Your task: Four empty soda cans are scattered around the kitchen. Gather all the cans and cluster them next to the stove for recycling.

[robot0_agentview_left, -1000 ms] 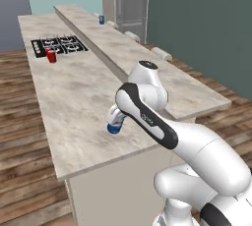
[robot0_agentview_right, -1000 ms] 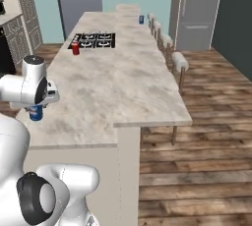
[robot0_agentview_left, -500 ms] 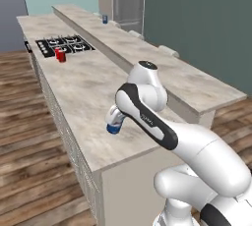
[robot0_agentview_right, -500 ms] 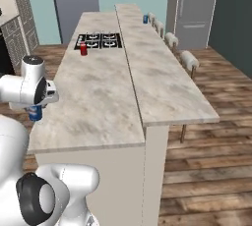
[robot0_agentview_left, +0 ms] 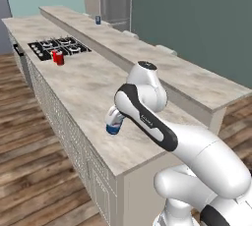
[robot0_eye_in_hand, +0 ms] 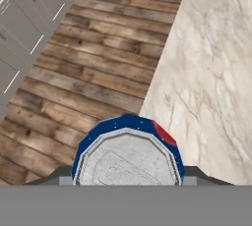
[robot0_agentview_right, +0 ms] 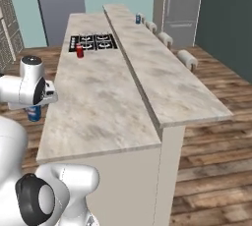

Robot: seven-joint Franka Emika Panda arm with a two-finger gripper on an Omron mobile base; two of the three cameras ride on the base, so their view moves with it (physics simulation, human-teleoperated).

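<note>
A long marble-patterned island counter (robot0_agentview_left: 83,87) runs down a kitchen with a wood-plank floor (robot0_eye_in_hand: 93,68) and teal walls, and a raised bar ledge (robot0_agentview_right: 157,72) lines its far side. The gripper (robot0_agentview_left: 116,122) is clamped on a blue soda can (robot0_agentview_left: 113,126), held upright with its long axis vertical and its silvery top (robot0_eye_in_hand: 129,158) facing the hand camera. In the right base view this can (robot0_agentview_right: 33,113) hangs beyond the counter's left edge, over the floor; in the hand view it straddles that edge. The fingers show in the hand view, one on each side of the can, and the grip reads from the can hanging clear of any surface. Its lower half is cut off in the hand view, where a red patch shows on its rim.

At the far end lies the flat black stove (robot0_agentview_left: 59,48) with round burners. A red can (robot0_agentview_left: 58,58) stands upright just beside its near edge. Another blue can (robot0_agentview_right: 138,18) stands upright on the ledge, small and hard to make out.
</note>
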